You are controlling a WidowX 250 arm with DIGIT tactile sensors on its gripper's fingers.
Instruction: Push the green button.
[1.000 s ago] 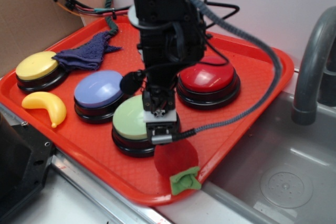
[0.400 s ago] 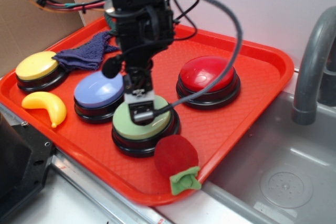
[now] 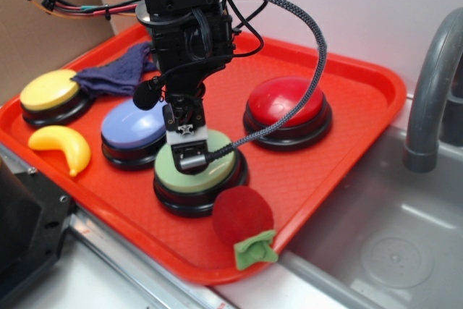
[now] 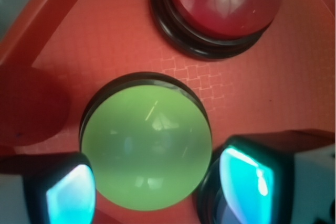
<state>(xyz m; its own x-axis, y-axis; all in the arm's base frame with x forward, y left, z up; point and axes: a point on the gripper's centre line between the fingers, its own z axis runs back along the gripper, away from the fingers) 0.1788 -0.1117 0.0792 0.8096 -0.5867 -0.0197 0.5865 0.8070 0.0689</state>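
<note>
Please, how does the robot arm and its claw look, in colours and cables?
The arm is black and blocky, with thin black wires on it. A braided grey-black cable loops to a small silver plug at the bottom of the claw. In the wrist view, the fingers are dark-framed with glowing cyan pads.

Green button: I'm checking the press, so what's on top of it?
The claw sits over the green button, toward its back-left. Whether it touches the dome is hidden by the claw's body. The front dome is bare.

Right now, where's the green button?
Exterior view: the green button is near the tray's front edge, directly under the gripper, between the blue button and the red plush ball.
</note>
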